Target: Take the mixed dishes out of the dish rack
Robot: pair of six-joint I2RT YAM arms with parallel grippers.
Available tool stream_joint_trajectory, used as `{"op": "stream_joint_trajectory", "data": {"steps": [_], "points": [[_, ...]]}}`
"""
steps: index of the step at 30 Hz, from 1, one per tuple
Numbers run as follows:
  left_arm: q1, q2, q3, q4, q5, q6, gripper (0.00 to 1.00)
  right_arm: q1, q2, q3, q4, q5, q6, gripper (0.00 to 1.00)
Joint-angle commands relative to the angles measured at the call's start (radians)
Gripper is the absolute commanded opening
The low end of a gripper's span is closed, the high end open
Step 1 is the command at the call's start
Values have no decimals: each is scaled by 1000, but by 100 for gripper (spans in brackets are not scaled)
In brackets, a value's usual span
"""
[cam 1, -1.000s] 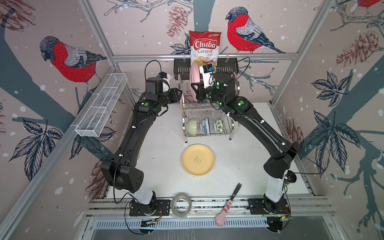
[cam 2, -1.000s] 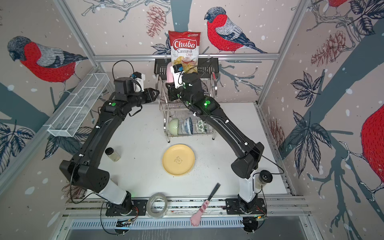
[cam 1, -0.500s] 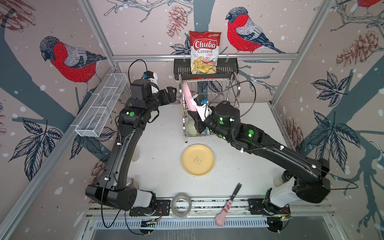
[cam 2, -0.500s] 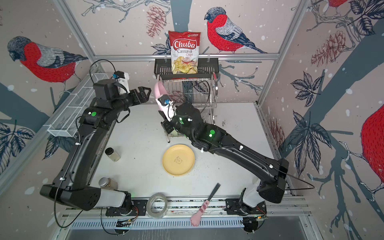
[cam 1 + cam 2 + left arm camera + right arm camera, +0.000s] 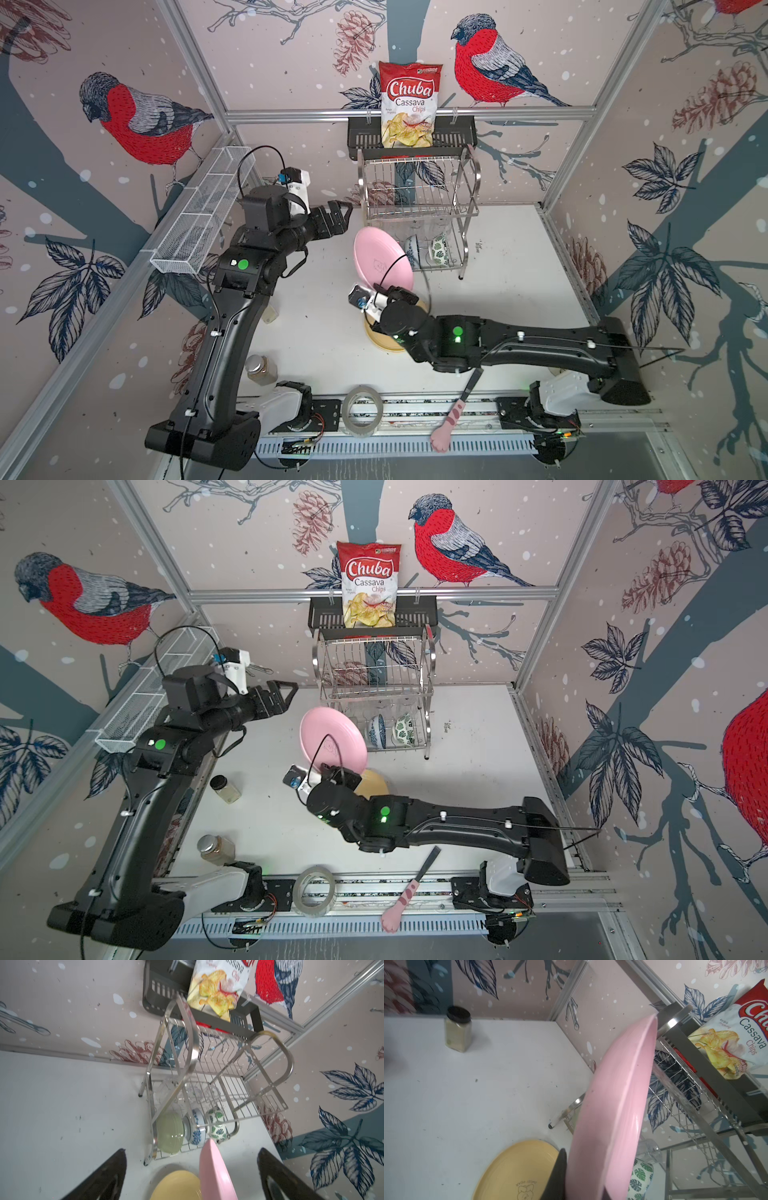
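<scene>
My right gripper [image 5: 581,1184] is shut on the rim of a pink plate [image 5: 382,257], held tilted on edge just in front of the dish rack [image 5: 419,208] and above a tan-yellow plate [image 5: 372,785] lying flat on the table. The rack's upper tier is bare. Its lower tier holds a pale green bowl [image 5: 170,1134], a blue-patterned bowl [image 5: 412,245], a green-leaf-print bowl [image 5: 438,249] and clear glasses [image 5: 193,1091]. My left gripper [image 5: 340,212] hangs open and holds nothing, left of the rack.
A chips bag [image 5: 409,104] stands in a black basket [image 5: 411,141] behind the rack. A white mesh tray [image 5: 203,212] lines the left wall. Two lidded jars [image 5: 224,789] [image 5: 262,368] stand at the left. A tape roll [image 5: 361,409] and a pink-handled knife [image 5: 453,415] lie at the front.
My right gripper drew the pink plate out of the rack's upper tier, forward and down over the yellow plate. My left gripper opened and pulled back to the left.
</scene>
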Motion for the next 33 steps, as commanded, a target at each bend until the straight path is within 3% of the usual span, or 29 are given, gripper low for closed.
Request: {"op": "stream_joint_trajectory", "data": {"steps": [1, 9, 12, 16, 21, 27, 29, 33], "points": [[2, -30, -87, -55, 72, 30, 97, 15, 69, 13, 50, 179, -66, 0], [2, -98, -322, -54, 54, 58, 96, 35, 193, 39, 116, 209, -116, 0], [3, -92, -373, -10, 100, 45, 89, 43, 222, 50, 141, 228, -137, 0], [2, -85, -423, 48, 154, 23, 49, 46, 243, 60, 159, 246, -152, 0], [1, -85, -455, 78, 171, 6, 21, 43, 247, 60, 196, 250, -161, 0], [1, -111, -484, 122, 192, -21, 0, 30, 237, 61, 197, 196, -124, 20], [1, -117, -489, 133, 197, -25, 0, 24, 222, 61, 161, 131, -77, 28], [2, -113, -490, 147, 224, -33, 0, 14, 179, 39, 123, -4, 8, 53]]}}
